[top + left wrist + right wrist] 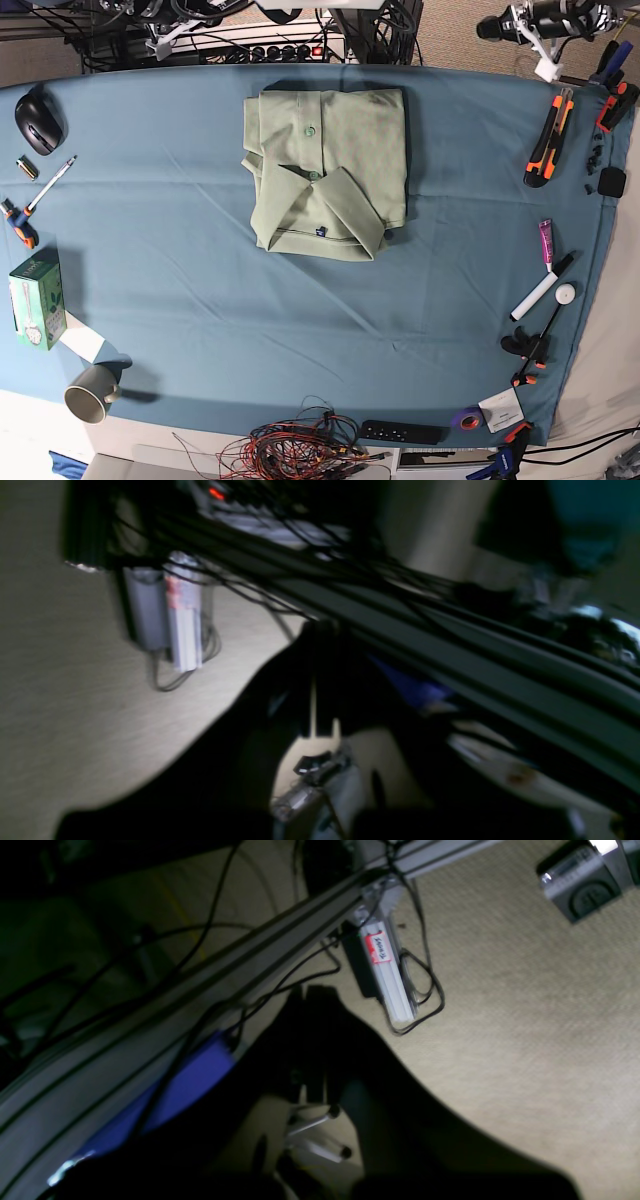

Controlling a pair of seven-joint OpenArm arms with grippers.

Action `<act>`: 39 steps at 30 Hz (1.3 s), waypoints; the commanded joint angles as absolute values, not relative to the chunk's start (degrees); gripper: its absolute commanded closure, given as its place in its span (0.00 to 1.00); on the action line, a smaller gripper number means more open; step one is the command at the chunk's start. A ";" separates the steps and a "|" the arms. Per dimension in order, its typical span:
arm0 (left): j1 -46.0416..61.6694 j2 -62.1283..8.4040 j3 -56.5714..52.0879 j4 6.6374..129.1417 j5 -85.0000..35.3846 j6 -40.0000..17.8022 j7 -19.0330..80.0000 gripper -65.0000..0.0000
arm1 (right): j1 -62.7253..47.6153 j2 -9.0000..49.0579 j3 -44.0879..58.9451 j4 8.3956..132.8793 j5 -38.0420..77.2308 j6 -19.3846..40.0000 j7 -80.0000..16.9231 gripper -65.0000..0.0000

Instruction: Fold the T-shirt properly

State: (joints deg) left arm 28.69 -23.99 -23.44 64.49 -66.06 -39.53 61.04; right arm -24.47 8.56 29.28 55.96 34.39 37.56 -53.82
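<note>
Both of my claws, left (320, 680) and right (315, 1045), hang closed and empty off the desk (200, 300), over carpeted floor. The T-shirt (325, 170) lies folded on the tablecloth near the desk's far edge, one flap skewed across its front. Any careless return sweep could snag that flap and undo the fold.

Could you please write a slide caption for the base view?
Folded T-shirt lying on the tablecloth, tools and a mug along the edges, claws in view at the top corners.
</note>
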 commanded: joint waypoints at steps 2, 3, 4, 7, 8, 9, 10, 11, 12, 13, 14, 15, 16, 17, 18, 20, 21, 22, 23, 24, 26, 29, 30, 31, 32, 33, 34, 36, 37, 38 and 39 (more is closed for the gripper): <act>28.45 -23.81 -23.75 63.57 -62.59 -40.00 57.65 1.00 | -23.90 9.43 29.56 53.41 31.86 37.89 -50.48 1.00; 28.21 -23.46 -23.75 62.96 -60.62 -40.00 56.10 1.00 | -23.53 9.50 29.56 52.18 30.57 37.91 -48.95 1.00; 28.01 -23.18 -23.68 62.28 -59.09 -40.00 54.81 1.00 | -23.22 9.52 29.56 51.13 29.43 37.89 -47.62 1.00; 27.75 -23.20 -21.80 60.27 -55.57 -40.00 51.18 1.00 | -22.83 9.50 29.56 49.71 26.70 37.89 -44.69 1.00; 27.75 -23.18 -20.64 59.86 -53.93 -40.00 49.60 1.00 | -22.85 9.52 29.56 49.71 25.69 37.89 -43.40 1.00; 27.75 -23.20 -19.20 59.57 -51.66 -40.00 47.64 1.00 | -22.85 9.52 29.56 49.71 24.40 37.89 -42.02 1.00; 27.75 -23.20 -17.52 59.33 -48.88 -40.00 45.34 1.00 | -22.83 9.52 29.56 49.71 22.90 37.89 -40.34 1.00; 27.75 -23.18 -15.62 59.11 -45.74 -40.00 42.52 1.00 | -22.83 9.50 29.56 49.71 21.15 37.89 -38.33 1.00; 27.75 -23.18 -13.58 59.00 -42.22 -40.00 39.05 1.00 | -22.83 9.50 29.56 49.71 19.05 37.87 -36.14 1.00; 27.75 -23.18 -11.51 58.98 -38.26 -40.00 35.38 1.00 | -22.83 9.52 29.56 49.71 16.73 37.87 -34.13 1.00; 27.70 -23.16 -9.39 58.98 -34.35 -40.00 31.81 1.00 | -22.83 9.52 29.56 49.71 14.31 37.80 -32.25 1.00; 27.57 -23.05 -7.33 58.98 -30.48 -39.18 28.64 1.00 | -22.83 9.50 29.56 49.71 11.88 37.58 -30.33 1.00; 27.33 -22.85 -5.50 58.98 -26.76 -36.84 25.96 1.00 | -22.83 9.52 29.56 49.71 9.50 37.10 -28.27 1.00; 26.96 -22.52 -3.77 58.98 -23.22 -34.09 23.81 1.00 | -22.81 9.50 29.56 49.71 7.22 36.07 -26.24 1.00; 26.55 -22.15 -2.13 58.98 -20.12 -31.14 22.37 0.96 | -22.81 9.45 29.56 49.71 5.06 34.48 -24.03 1.00; 25.45 -21.50 1.06 58.98 -15.66 -24.91 21.34 0.90 | -22.79 9.21 29.56 49.71 1.15 29.69 -19.66 1.00; 24.67 -21.19 2.52 58.98 -14.24 -21.98 21.37 0.89 | -22.68 9.04 29.56 49.71 -0.73 26.70 -18.04 1.00; 24.03 -20.91 3.84 58.98 -13.04 -19.00 21.32 0.89 | -22.50 8.86 29.58 49.71 -2.57 23.86 -17.02 1.00; 23.38 -20.73 5.10 58.98 -12.14 -16.32 21.30 0.89 | -22.20 8.69 29.56 49.71 -4.03 20.88 -16.91 1.00; 22.65 -20.60 6.26 58.98 -11.27 -13.87 20.82 0.89 | -21.87 8.54 29.56 49.71 -5.19 18.17 -17.23 1.00; 21.45 -20.18 8.05 58.92 -9.61 -8.49 18.39 0.89 | -20.99 8.38 29.56 49.69 -6.11 14.17 -18.11 1.00; 19.86 -19.00 8.99 57.49 -8.95 -3.40 12.75 0.89 | -19.31 8.38 29.56 48.49 -6.09 13.47 -19.42 1.00; 19.38 -18.55 8.99 56.42 -8.95 -2.59 11.49 0.89 | -18.57 8.38 29.56 47.35 -6.09 13.50 -19.92 1.00; 18.68 -18.04 8.99 54.98 -8.97 -2.50 10.72 0.89 | -17.78 8.38 29.56 45.80 -6.09 13.50 -19.90 1.00; 17.87 -17.58 8.99 53.10 -8.97 -2.57 10.04 0.89 | -16.95 8.38 29.56 44.03 -6.09 13.47 -19.79 1.00; 16.97 -17.02 8.99 50.81 -8.97 -2.57 9.13 0.89 | -16.14 8.38 29.56 42.00 -6.09 13.50 -19.20 1.00; 16.03 -16.45 8.99 48.10 -8.97 -2.59 8.40 0.89 | -15.35 8.38 29.56 39.83 -6.07 13.50 -18.04 1.00; 14.02 -15.25 8.99 42.06 -9.04 -2.81 6.42 0.89 | -13.91 8.36 29.56 35.09 -6.07 13.50 -14.57 1.00; 13.10 -14.70 8.99 38.92 -9.13 -3.01 5.15 0.89 | -13.23 8.25 29.56 32.67 -6.09 13.50 -12.64 1.00; 12.19 -14.20 8.99 35.88 -9.28 -3.05 4.08 0.89 | -12.58 8.19 29.56 30.35 -6.07 13.52 -10.79 1.00; 11.38 -13.58 8.99 33.06 -9.32 -3.05 3.05 0.89 | -11.97 8.08 29.56 28.16 -6.09 13.52 -9.04 1.00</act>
State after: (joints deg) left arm 11.20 -13.41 9.04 32.56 -9.19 -2.81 3.46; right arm -11.90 7.53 29.45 27.57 -6.07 13.52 -9.43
